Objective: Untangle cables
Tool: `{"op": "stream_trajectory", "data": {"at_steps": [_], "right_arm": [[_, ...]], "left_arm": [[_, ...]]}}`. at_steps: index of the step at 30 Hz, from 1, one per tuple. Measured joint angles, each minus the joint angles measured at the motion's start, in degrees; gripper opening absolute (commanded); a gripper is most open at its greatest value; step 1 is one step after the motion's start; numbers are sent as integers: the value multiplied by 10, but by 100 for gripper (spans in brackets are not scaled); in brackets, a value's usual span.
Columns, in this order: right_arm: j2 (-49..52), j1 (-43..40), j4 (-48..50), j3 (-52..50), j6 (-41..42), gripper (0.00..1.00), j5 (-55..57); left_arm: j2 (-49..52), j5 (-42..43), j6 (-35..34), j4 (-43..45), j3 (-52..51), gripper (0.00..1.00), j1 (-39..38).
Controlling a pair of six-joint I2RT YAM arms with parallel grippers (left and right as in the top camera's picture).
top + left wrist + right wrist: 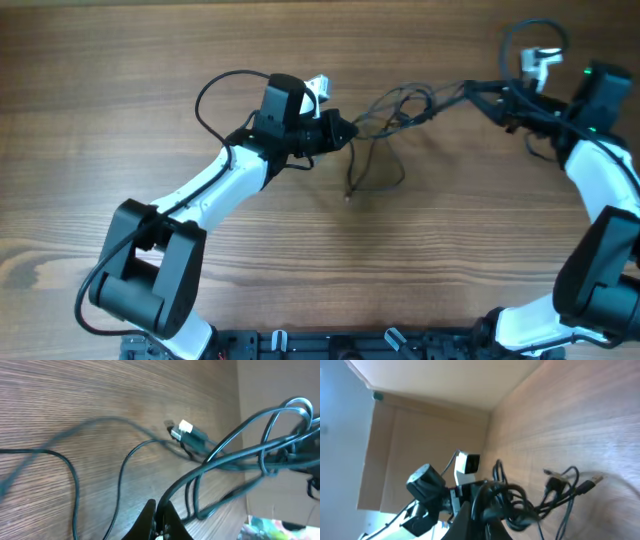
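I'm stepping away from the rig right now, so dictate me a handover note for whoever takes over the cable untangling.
Left gripper: jaws shut on the thin black cables.
Right gripper: jaws shut on the same tangle's opposite side.
The tangle is strung between both grippers over the brown wooden table; one loose strand with a plug end trails toward the table's middle.
Done: both sides gripped.
Left: loops are knotted together; pull apart and lay cords separately.
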Motion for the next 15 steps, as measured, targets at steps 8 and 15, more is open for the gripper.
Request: {"op": "stream_trajectory", "data": {"at_steps": [8,15], "right_arm": [[-2,-171,75,-2,106,4,78],[-2,7,64,-2,85,4,60]], "left_arm": [[-2,-31,62,-55,-11,4,30],[-2,28,49,114,-13,54,-2]]}}
